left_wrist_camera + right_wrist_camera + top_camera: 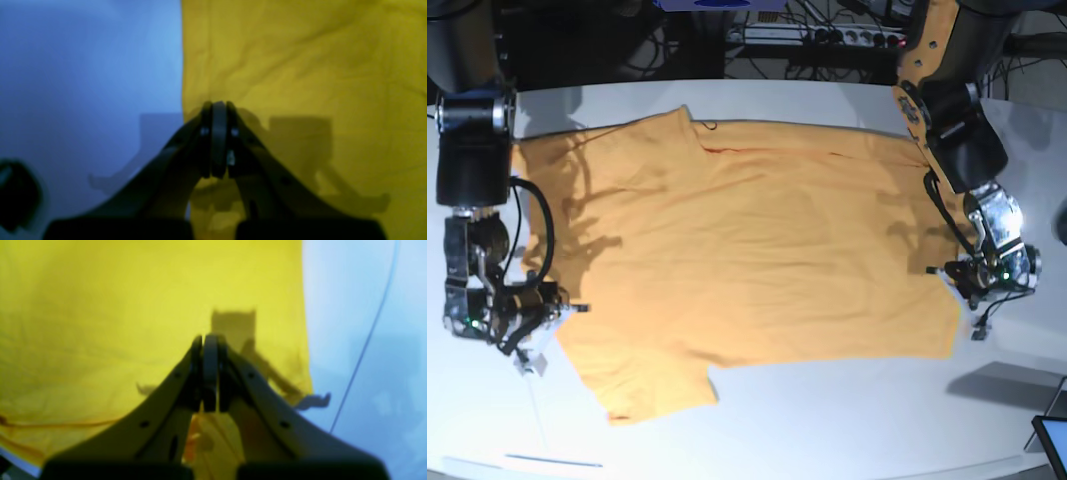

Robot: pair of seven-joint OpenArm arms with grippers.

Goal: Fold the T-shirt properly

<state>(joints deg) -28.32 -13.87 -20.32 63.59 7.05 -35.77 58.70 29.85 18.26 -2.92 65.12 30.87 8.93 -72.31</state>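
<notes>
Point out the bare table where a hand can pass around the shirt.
Free: the near strip of table below the T-shirt hem, and the far strip between its top edge and the cables. Crowded: both side edges, where the right gripper and left gripper sit shut at the fabric.

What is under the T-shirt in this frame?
The T-shirt lies spread on the white table, which shows around it. Whatever sits beneath the fabric is covered. Both grippers, left and right, are shut at its edges.

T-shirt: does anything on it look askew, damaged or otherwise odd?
No damage shows. The T-shirt lies spread on the table, but wrinkled, with its top edge near the collar turned over in a ridge. The base view shows nothing else odd.
</notes>
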